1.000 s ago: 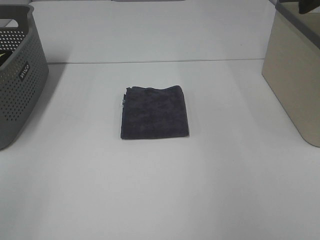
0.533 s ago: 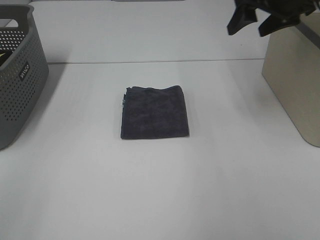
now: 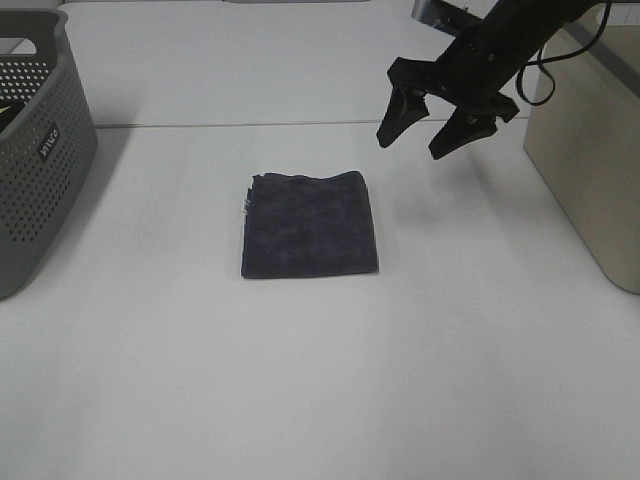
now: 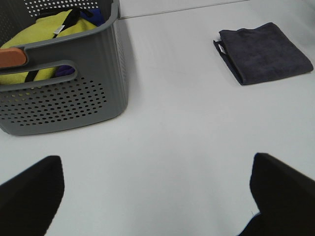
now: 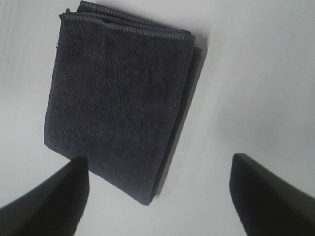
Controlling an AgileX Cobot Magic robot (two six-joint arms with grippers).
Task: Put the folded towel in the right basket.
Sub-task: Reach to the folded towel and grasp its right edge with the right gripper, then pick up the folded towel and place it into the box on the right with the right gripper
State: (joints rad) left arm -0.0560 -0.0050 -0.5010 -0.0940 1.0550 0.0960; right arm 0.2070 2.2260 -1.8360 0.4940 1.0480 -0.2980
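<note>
Towel point(image 3: 310, 226), dark grey and folded flat, lay at the centre of the high view on the white table point(image 3: 300, 390), touching nothing else. The right gripper point(image 3: 413, 145) hung in the upper right of that frame, above the table and up and to the right of the towel, its two black fingers spread wide and holding nothing. The beige right basket point(image 3: 585, 170) stood at the right edge, well apart from the towel. The towel looked nearly square, so its long axis was hard to call; it seemed to run from the near edge toward the far one. The left gripper point(image 4: 157, 196) was likewise spread and empty, near the perforated grey basket point(image 4: 64, 98), with the towel far off in the upper right of its wrist view. The right arm was judged the nearer, needing to travel down and toward the lower left to reach the towel.
</note>
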